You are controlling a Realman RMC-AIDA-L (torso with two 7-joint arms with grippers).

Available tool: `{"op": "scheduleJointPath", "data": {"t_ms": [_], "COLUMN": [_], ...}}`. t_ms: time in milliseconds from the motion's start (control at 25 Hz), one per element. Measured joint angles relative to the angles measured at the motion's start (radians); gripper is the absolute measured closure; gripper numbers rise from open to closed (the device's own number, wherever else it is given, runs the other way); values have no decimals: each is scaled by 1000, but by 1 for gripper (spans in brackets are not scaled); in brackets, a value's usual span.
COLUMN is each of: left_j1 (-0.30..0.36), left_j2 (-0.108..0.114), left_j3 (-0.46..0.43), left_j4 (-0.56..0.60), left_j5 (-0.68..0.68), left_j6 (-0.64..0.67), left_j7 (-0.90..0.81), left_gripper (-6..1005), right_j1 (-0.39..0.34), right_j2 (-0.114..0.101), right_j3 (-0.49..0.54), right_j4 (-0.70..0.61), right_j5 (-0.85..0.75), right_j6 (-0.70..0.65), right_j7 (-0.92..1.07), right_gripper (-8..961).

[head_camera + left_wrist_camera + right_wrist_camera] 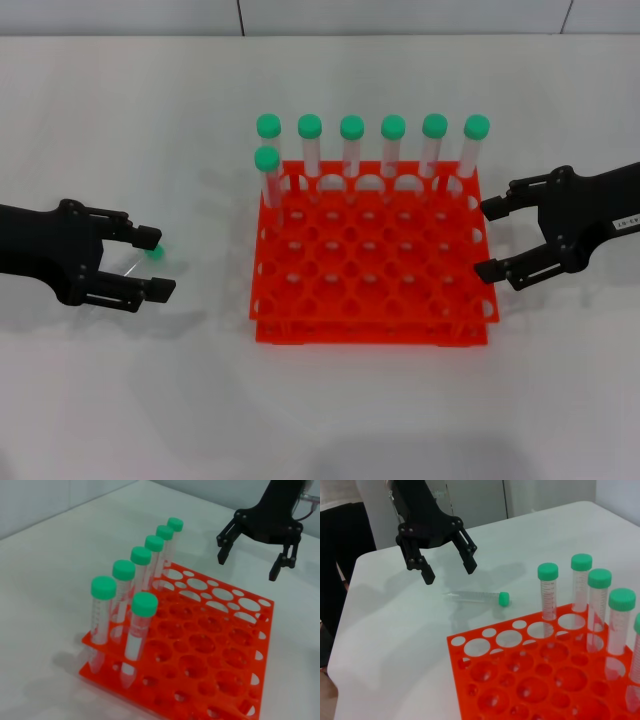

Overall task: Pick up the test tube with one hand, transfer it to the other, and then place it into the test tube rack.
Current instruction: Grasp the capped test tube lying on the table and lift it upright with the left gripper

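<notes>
Test tube (140, 261) is seen lying flat on the white table (120, 120), well out at nine o'clock from the test tube rack (372, 262), its green cap pointing toward the rack. Over it the left gripper (151, 263) is held, the unlabelled black one, jaws spread wide with one finger on either side of the tube; no contact can be made out, and in the right wrist view the gripper (448, 569) is seen hanging just above the tube (477, 598), which rests alone on the table.

At the centre the orange-red rack is found, square and two-tiered. Six green-capped tubes (372, 150) are stood upright along its twelve o'clock edge, and a seventh tube (268, 185) is set one row nearer, at the ten o'clock corner.

At three o'clock of the rack the right gripper (492, 239) is held, a white label showing on its body, jaws spread and nothing between them; its fingertips are placed just beside the rack's edge. From the left wrist view it (250, 562) is seen beyond the rack's far edge (200, 645).
</notes>
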Motion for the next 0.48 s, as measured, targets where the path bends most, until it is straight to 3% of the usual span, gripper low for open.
{"op": "scheduleJointPath", "data": {"t_ms": [480], "left_j1": [-1], "left_j2": [1], "left_j3": [0], "left_j4": [-1], "left_j5": [16], "left_j6": [-12], "left_j7": [-5], "left_gripper": [250], "right_j1": [-4], "right_j2": [2], "right_j3": [0], "right_j4": [0], "right_j5": [-8], "right_j6": [1], "right_j7": [-2], "right_gripper": [95]}}
